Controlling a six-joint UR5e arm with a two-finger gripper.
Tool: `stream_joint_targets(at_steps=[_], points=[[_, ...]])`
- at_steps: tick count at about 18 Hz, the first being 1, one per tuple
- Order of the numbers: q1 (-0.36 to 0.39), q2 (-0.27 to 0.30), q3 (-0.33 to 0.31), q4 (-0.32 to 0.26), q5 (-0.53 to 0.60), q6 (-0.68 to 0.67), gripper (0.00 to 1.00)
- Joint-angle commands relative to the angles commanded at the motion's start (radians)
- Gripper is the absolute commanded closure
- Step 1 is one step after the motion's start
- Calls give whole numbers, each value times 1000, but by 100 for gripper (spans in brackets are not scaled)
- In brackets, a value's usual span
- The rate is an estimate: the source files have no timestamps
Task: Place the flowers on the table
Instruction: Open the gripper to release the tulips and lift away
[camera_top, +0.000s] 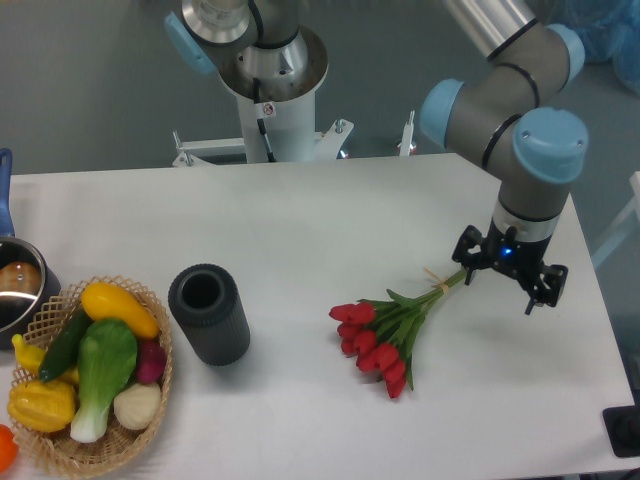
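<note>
The flowers (385, 335), a bunch of red tulips with green stems and leaves, lie flat on the white table (300, 220) right of the middle. Their red heads point to the lower left and the tied pale stem ends point up and right. My gripper (500, 285) hangs just right of the stem ends, pointing down at the table. Its two black fingers stand wide apart with nothing between them. The stem tips reach the left finger (467, 265); I cannot tell whether they touch it.
A dark grey cylindrical vase (208, 312) stands upright left of the flowers. A wicker basket (150, 400) with colourful vegetables sits at the front left corner. A metal pot (18, 285) stands at the left edge. The arm's base (270, 100) rises behind the table.
</note>
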Motion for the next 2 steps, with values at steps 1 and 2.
stream_joint_targets(at_steps=[1,2], points=[[-2,0,0,0,0,0,0],[-2,0,-2,0,2,-2,0]])
